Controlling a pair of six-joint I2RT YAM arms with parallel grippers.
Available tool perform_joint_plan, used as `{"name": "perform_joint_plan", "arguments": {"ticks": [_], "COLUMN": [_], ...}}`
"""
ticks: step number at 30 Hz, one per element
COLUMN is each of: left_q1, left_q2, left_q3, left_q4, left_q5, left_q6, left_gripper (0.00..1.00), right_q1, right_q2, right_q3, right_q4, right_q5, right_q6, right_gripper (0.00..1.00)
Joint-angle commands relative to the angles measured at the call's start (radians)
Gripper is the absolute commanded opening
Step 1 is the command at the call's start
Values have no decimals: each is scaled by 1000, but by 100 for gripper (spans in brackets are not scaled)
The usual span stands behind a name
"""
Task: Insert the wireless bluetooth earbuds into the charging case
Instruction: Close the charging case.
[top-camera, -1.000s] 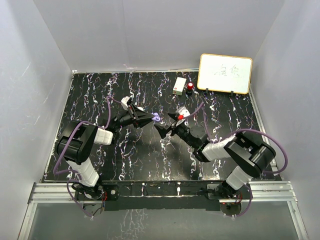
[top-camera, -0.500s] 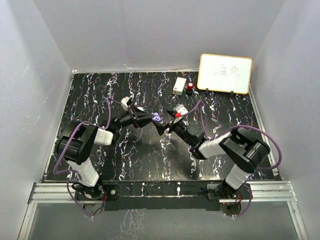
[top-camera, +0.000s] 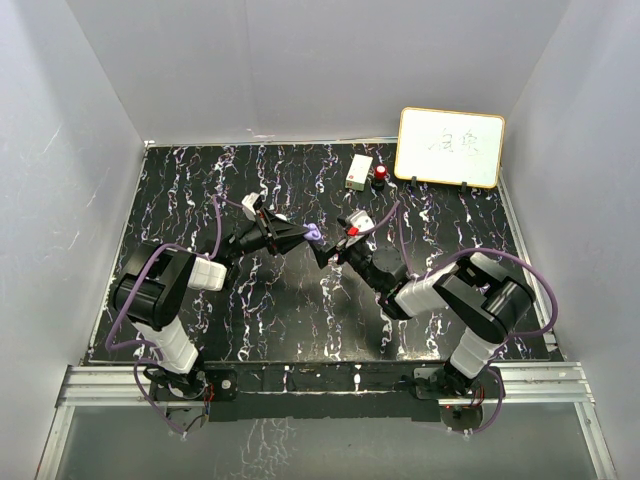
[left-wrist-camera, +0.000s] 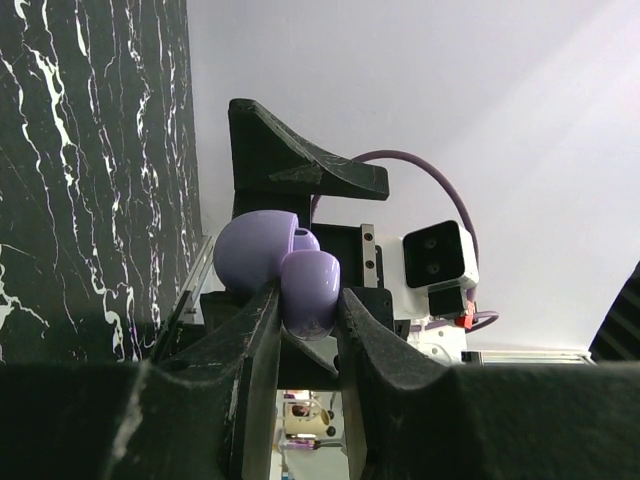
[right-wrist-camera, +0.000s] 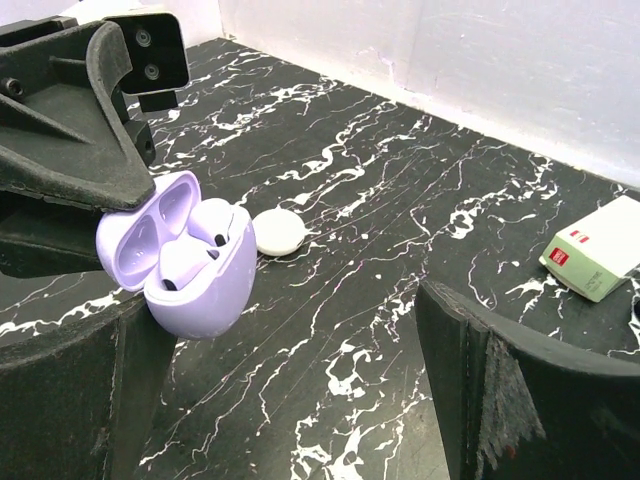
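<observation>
The left gripper (left-wrist-camera: 308, 310) pinches the lower shell of the purple charging case (right-wrist-camera: 190, 270), holding it above the surface (right-wrist-camera: 400, 150) with the lid swung open. Inside the case sit two white earbuds (right-wrist-camera: 210, 222), one in each well; the nearer one seems to stand a little proud, though I cannot tell whether it is fully seated. Just right of the case the right gripper (right-wrist-camera: 290, 390) hangs spread wide and empty, pointing at the case. Behind the case a white round case (right-wrist-camera: 279, 232) lies on the surface, and well to the right of the case a white box (right-wrist-camera: 598, 260).

The shell is smooth and rounded, so a sideways push from the right gripper could twist the case in the pinch or tip an earbud out onto the surface; catching the lid could do the same.

Compared with a second ago, the right gripper has closed in leftward on the case, while the case has barely moved.
</observation>
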Motion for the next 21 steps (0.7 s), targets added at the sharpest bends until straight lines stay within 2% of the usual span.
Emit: {"name": "perform_joint_plan", "arguments": {"ticks": [1, 11, 15, 18, 21], "left_q1": [-8, -11, -11, -11, -11], "left_q2": [-50, -45, -40, -26, -9], "left_q3": [-3, -9, -8, -7, -11], "left_q4": [67, 71, 71, 68, 16], "left_q5": [20, 23, 32, 43, 45], "left_q6": [1, -1, 2, 15, 70], "left_gripper": [0, 0, 0, 0, 0], "right_q1": [-4, -4, -4, -3, -6], "right_q2": [-1, -8, -23, -76, -164], "right_q3": [5, -40, -40, -19, 37], "right_q4": [122, 224, 192, 7, -305], "right_q5": [88, 207, 267, 484, 552], "right_q6": [-59, -135, -135, -30, 76], "right_gripper": [98, 98, 98, 98, 98]}}
